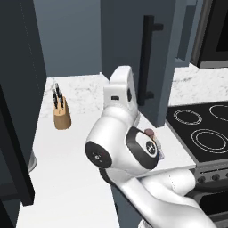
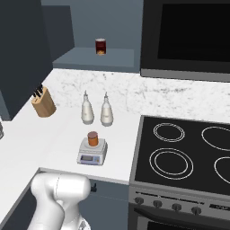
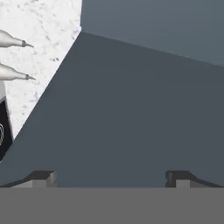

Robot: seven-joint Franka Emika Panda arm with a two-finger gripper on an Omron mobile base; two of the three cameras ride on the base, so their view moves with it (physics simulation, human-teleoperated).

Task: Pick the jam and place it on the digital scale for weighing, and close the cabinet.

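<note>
Jam [image 2: 92,139] sits on the scale [image 2: 91,154].
Gripper [image 3: 112,177] gapes wide, empty, facing the open cabinet's door [image 3: 131,113].

Glossy white arm [image 1: 133,147], black joint caps, perhaps 1 small slot.

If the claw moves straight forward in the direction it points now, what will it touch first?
Most likely the flat face of the slate-blue cabinet door, which lies directly ahead between the open claw's tips. How far off it is remains unclear.
</note>
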